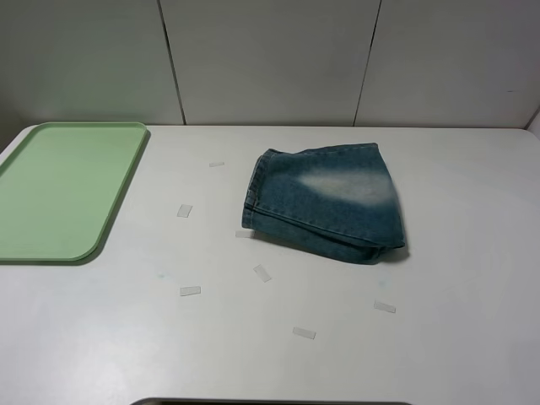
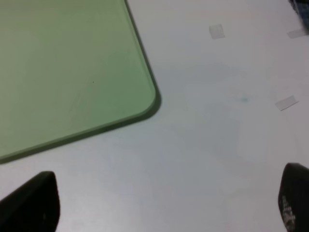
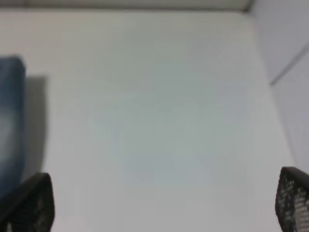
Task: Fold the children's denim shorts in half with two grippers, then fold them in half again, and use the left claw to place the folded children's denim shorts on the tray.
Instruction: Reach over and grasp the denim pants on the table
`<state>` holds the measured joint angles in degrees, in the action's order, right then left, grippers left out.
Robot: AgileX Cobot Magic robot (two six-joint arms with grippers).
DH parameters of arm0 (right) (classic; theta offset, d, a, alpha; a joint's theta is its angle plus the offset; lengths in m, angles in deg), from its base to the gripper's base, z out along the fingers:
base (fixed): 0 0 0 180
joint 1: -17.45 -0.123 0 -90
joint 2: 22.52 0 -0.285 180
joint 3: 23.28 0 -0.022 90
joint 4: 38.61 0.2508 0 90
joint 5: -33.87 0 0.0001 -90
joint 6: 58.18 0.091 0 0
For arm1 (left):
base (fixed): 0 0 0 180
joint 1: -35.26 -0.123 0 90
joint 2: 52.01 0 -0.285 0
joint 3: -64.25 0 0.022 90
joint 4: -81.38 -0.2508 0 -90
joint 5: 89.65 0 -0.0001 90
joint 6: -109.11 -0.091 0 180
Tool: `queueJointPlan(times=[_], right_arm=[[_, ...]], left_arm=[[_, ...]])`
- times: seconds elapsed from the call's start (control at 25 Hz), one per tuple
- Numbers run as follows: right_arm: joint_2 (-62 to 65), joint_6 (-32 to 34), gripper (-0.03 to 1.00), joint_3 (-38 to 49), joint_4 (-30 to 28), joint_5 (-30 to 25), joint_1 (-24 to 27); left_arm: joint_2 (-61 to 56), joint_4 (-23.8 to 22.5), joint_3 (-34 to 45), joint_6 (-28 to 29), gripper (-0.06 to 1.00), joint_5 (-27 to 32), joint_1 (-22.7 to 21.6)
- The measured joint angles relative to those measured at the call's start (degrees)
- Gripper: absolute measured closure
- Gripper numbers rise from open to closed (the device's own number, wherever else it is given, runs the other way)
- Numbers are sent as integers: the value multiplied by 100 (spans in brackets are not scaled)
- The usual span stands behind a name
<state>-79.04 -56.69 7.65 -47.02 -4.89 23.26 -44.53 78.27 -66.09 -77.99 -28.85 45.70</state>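
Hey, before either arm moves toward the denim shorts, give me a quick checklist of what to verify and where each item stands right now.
1. Left gripper open, nothing held: ok.
2. Right gripper open, nothing held: ok.
3. Denim shorts lying on the table, apart from both grippers: ok.
4. Shorts placed on the tray: not ok, they lie to its right.
5. Visible part of the tray free for the shorts: ok.
6. Both folds done: cannot tell; layers show stacked at the near edge.

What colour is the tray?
The tray is plain pale green; the exterior high view shows it best.
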Motion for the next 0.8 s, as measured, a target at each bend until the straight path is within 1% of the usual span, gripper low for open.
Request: queueJointPlan(times=[0.16,0.28,0.44,0.64,0.8], right_arm=[[711,-75,27,149,280,-48,60],[1515,-109,27,282,535,-304,60],[2300,-109,27,543,761,-480,60],[3257,-109,27,949,841,-693,60],[3895,-109,27,1214,879,-1037,60]], left_arm=[[0,-2,0,0,5,0,0],[0,-2,0,0,5,0,0],[0,-2,0,0,5,0,0],[0,-2,0,0,5,0,0],[0,-2,0,0,5,0,0]])
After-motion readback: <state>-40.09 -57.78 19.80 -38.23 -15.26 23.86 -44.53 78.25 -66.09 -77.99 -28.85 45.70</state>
